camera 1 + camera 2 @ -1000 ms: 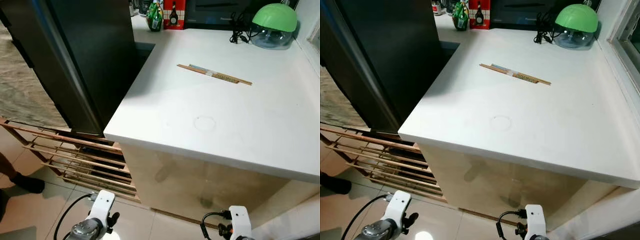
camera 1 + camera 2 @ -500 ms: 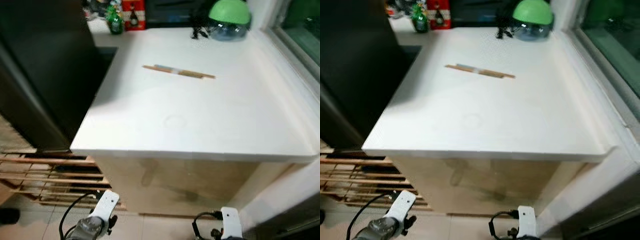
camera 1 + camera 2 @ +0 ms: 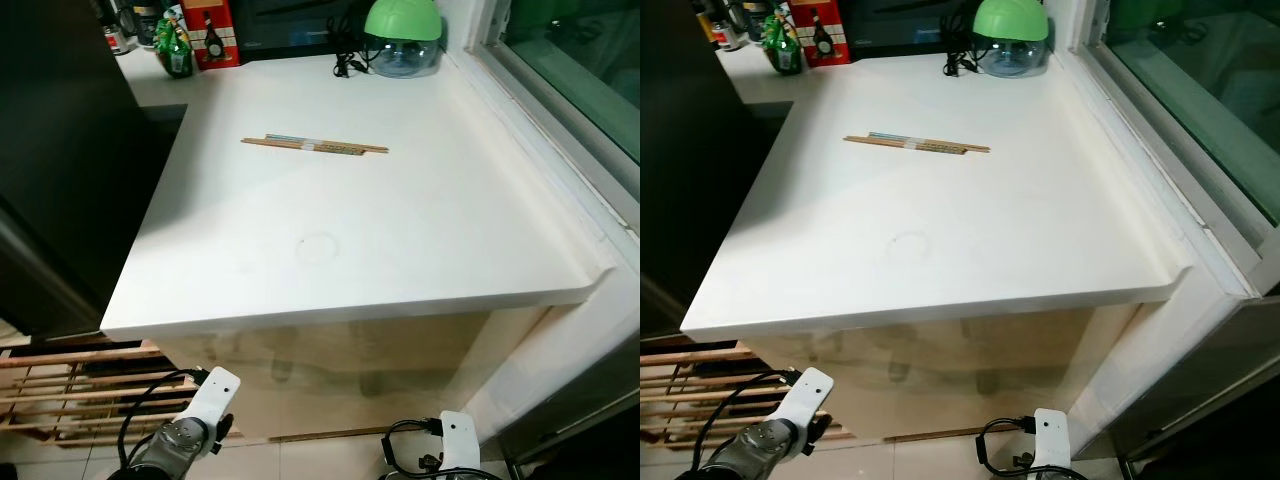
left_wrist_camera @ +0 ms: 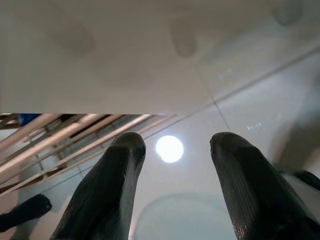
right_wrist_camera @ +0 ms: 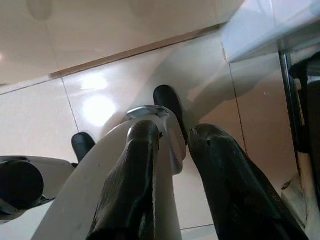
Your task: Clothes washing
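Note:
No clothes or washer can be made out. I face a white counter (image 3: 420,240) with its glossy cream front panel (image 3: 350,370) below. Both arms hang low in front of it: the left arm (image 3: 195,425) and the right arm (image 3: 455,455). In the left wrist view my left gripper (image 4: 175,142) is open, its fingers wide apart over the tiled floor, holding nothing. In the right wrist view my right gripper (image 5: 175,131) points down at my own leg and foot, fingers a little apart with nothing between them.
A pair of chopsticks (image 3: 315,146) lies on the counter. At the back stand a green-domed appliance (image 3: 402,35), bottles (image 3: 178,55) and a red box (image 3: 212,35). A dark tall unit (image 3: 50,200) is left, a wooden rack (image 3: 60,385) beneath, a window ledge (image 3: 560,140) right.
The camera has swung to the right: the counter now sits square in front and the window ledge has come into view. Both arms still hang low.

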`<state>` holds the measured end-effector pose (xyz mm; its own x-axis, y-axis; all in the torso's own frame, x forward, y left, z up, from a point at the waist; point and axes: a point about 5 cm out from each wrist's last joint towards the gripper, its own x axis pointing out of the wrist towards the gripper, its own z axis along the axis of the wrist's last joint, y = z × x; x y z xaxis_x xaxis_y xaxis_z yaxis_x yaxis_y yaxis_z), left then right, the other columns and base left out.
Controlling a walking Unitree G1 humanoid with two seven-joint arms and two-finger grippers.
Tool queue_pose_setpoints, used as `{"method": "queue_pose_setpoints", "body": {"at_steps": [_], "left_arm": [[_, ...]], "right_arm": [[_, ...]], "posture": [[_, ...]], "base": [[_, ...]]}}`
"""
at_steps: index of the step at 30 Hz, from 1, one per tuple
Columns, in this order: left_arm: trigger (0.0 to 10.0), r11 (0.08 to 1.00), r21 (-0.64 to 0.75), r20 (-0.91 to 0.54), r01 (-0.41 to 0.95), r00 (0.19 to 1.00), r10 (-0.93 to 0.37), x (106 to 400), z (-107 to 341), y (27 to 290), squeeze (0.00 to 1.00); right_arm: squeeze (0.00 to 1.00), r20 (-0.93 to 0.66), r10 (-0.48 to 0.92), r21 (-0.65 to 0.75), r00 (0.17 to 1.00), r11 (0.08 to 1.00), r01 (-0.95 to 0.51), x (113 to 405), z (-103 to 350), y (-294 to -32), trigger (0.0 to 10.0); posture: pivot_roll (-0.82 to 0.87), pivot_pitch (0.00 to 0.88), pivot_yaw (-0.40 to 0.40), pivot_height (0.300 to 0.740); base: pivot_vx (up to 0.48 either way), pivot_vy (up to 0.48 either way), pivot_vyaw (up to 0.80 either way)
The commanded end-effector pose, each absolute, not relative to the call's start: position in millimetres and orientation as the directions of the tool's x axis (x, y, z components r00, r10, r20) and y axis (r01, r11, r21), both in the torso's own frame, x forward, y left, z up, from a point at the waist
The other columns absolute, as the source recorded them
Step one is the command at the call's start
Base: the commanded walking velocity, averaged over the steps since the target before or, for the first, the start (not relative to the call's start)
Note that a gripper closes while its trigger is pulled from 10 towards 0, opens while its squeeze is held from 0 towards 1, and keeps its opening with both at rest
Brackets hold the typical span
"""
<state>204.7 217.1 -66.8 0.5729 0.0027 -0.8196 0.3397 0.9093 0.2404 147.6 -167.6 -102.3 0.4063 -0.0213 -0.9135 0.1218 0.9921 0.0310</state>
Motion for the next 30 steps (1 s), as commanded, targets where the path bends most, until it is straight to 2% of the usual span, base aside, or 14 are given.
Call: {"method": "queue_pose_setpoints", "body": {"at_steps": [1,8,11,13,15,16,22,29,30], "left_arm": [[10.0,0.929,0.197,-0.819,0.313,0.574,-0.019,205,-65,222,0.04],[10.0,0.912,0.105,-0.821,0.396,0.552,-0.145,203,-69,201,0.00],[10.0,0.898,-0.026,-0.843,0.440,0.474,-0.256,193,-77,181,0.00],[10.0,0.879,-0.070,-0.878,0.471,0.390,-0.279,181,-83,176,0.00],[10.0,0.863,-0.025,-0.881,0.504,0.397,-0.257,177,-85,176,0.00],[10.0,0.891,0.027,-0.880,0.454,0.433,-0.193,176,-86,182,0.00],[10.0,0.949,0.044,-0.872,0.312,0.475,-0.116,168,-88,196,0.00],[10.0,0.959,0.058,-0.862,0.276,0.498,-0.091,169,-87,201,0.00],[10.0,0.955,0.061,-0.862,0.291,0.498,-0.096,171,-86,199,0.00]], "right_arm": [[0.00,-0.916,-0.012,0.039,0.402,0.992,0.118,147,-103,-162,10.0],[0.00,-0.912,-0.016,0.025,0.409,0.995,0.094,153,-101,-152,10.0],[0.00,-0.895,0.033,-0.020,0.444,0.993,-0.114,158,-99,-143,10.0],[0.00,-0.896,0.063,-0.012,0.440,0.986,-0.165,156,-100,-139,10.0],[0.00,-0.900,0.063,-0.014,0.431,0.985,-0.173,154,-101,-139,10.0],[0.00,-0.901,0.059,-0.017,0.429,0.985,-0.169,154,-101,-138,10.0],[0.00,-0.903,0.055,-0.018,0.427,0.986,-0.166,156,-100,-144,10.0],[0.00,-0.904,0.043,0.009,0.425,0.997,-0.080,155,-100,-151,10.0],[0.00,-0.909,0.029,0.006,0.415,0.998,-0.057,144,-104,-163,10.0]], "posture": [[-0.15,0.000,0.150,0.740],[-0.16,0.000,0.135,0.740],[-0.13,0.000,0.110,0.740],[-0.11,0.000,0.093,0.740],[-0.08,0.000,0.069,0.740],[-0.05,0.000,0.048,0.740],[0.01,0.000,-0.007,0.740],[0.01,0.000,-0.001,0.740],[0.01,0.000,0.005,0.740]], "base": [[0.000,0.000,-0.78],[0.000,0.000,-0.78],[0.000,0.000,-0.77],[0.000,0.000,-0.76],[0.000,0.000,-0.76],[0.000,0.000,-0.76],[0.000,0.000,-0.76],[0.000,0.000,-0.75],[0.000,0.000,-0.74]]}}
